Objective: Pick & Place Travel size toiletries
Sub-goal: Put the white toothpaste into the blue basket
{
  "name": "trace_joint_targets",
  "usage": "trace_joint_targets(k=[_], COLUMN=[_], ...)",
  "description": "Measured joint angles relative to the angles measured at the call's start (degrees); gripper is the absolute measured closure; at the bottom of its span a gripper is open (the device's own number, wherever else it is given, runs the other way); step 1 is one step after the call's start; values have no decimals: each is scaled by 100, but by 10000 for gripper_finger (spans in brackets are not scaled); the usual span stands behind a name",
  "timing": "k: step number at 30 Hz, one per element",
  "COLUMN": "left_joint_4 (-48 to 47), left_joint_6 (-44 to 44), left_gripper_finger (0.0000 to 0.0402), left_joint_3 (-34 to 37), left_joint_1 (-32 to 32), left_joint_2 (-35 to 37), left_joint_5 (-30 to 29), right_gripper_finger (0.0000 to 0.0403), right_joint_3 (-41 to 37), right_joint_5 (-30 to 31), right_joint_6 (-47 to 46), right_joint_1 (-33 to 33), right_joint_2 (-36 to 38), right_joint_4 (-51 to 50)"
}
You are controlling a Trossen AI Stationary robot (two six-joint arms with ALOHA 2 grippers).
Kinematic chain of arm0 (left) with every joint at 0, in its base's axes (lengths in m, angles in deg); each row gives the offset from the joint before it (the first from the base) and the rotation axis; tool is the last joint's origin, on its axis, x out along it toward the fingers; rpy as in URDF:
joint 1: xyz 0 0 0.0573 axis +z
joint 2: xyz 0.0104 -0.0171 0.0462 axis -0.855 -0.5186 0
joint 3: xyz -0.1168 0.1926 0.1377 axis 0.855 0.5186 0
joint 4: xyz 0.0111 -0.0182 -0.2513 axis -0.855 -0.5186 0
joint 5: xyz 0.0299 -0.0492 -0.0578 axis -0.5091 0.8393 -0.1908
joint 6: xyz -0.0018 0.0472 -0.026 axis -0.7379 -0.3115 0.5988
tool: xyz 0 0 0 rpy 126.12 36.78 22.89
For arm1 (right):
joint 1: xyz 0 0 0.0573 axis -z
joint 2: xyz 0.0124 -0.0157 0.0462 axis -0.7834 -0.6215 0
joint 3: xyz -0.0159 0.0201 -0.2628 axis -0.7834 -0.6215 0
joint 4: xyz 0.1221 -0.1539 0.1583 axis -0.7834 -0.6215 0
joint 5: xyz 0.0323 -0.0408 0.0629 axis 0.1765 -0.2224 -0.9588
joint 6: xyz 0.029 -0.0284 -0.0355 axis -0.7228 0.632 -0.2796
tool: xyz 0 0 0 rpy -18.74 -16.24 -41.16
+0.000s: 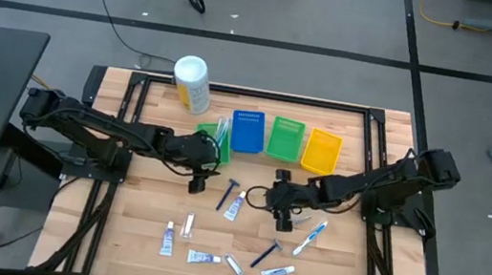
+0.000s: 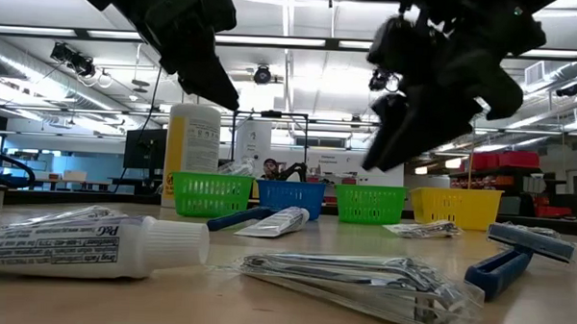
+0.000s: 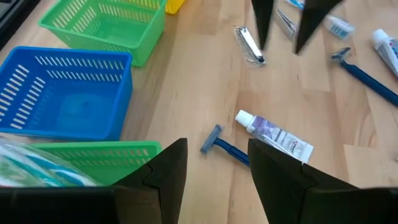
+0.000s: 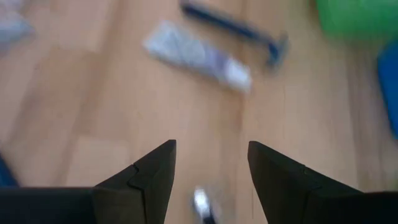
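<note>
The razor [image 1: 227, 194] and the toothpaste tube [image 1: 234, 208] lay close together on the table [image 1: 139, 214], between the two claws. A grab at one would likely nudge the other aside — or lift both.

The left claw [image 1: 198, 185] hovered beside them, fingers apart and empty; the right claw [image 1: 283, 222] hung open too, over a small packet [image 3: 250, 45].

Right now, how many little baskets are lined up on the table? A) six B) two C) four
C: the high view shows four in a row: a green basket with something in it, a blue basket, another green basket and a yellow basket.
</note>
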Motion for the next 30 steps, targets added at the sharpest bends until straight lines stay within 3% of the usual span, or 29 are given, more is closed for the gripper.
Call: trace_joint_targets(k=[6, 9, 11, 15, 26, 30], left_joint_4=[35, 110, 123, 126, 146, 174], left_joint_6=[-25, -32, -29, -90, -170, 454], left_gripper_finger=[224, 224, 224, 224, 224, 224], left_joint_3=[2, 2, 2, 2, 2, 2], left_joint_1=[0, 0, 0, 0, 0, 0], left_joint_2=[0, 0, 0, 0, 0, 0], left_joint_5=[-81, -80, -79, -81, -79, -80], right_gripper_finger=[195, 195, 193, 186, 155, 151], right_joint_3=[0, 0, 0, 0, 0, 0], right_joint_5=[-448, -513, -862, -1382, -1601, -1429], right_joint_6=[1131, 1346, 1403, 1273, 1253, 1207], right_joint_1=[92, 263, 404, 697, 995, 1011], right_joint_2=[-580, -902, -1066, -1298, -1417, -1402], right_joint_4=[1482, 2231, 2525, 2621, 2779, 2765])
